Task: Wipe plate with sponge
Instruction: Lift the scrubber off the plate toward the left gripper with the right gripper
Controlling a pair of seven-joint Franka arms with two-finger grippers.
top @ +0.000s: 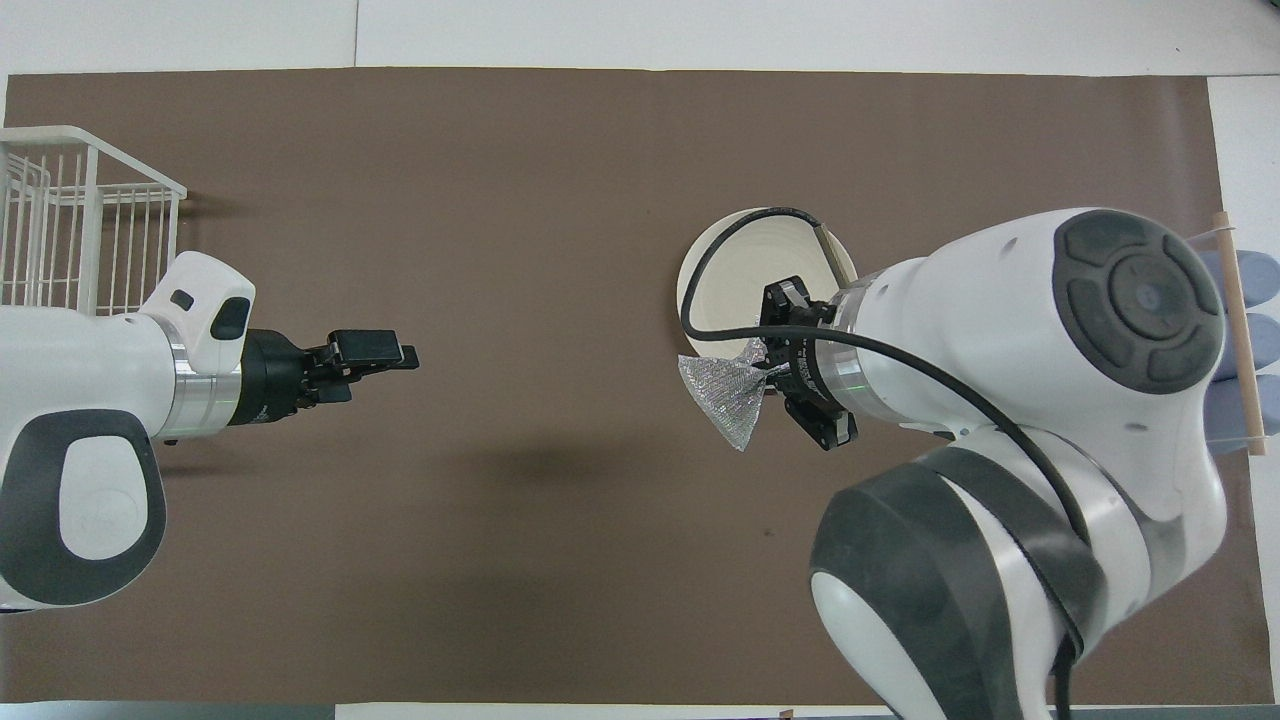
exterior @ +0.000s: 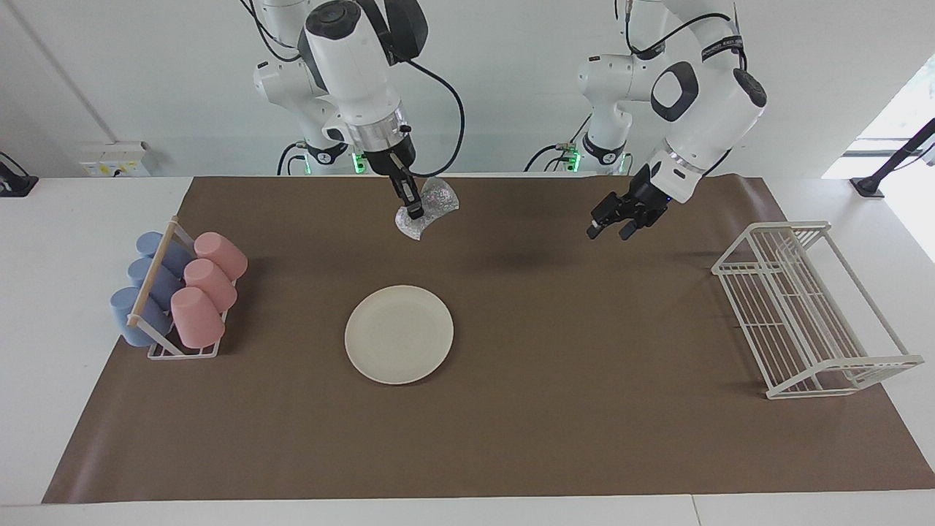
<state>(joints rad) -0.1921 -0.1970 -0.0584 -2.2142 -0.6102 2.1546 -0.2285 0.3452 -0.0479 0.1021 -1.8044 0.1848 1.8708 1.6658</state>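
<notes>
Right gripper (exterior: 413,208) is holding the sponge (exterior: 431,208) up in the air, pinching it between its fingertips.

The sponge is hanging above the brown mat (exterior: 511,438), around the mat's middle. The plate (exterior: 399,334) is lying flat around the mat's middle, toward the right arm's end, with nothing touching it. The left gripper (exterior: 612,226) is moving over the mat with its fingers spread, holding nothing. No readable writing is showing on any object.
</notes>
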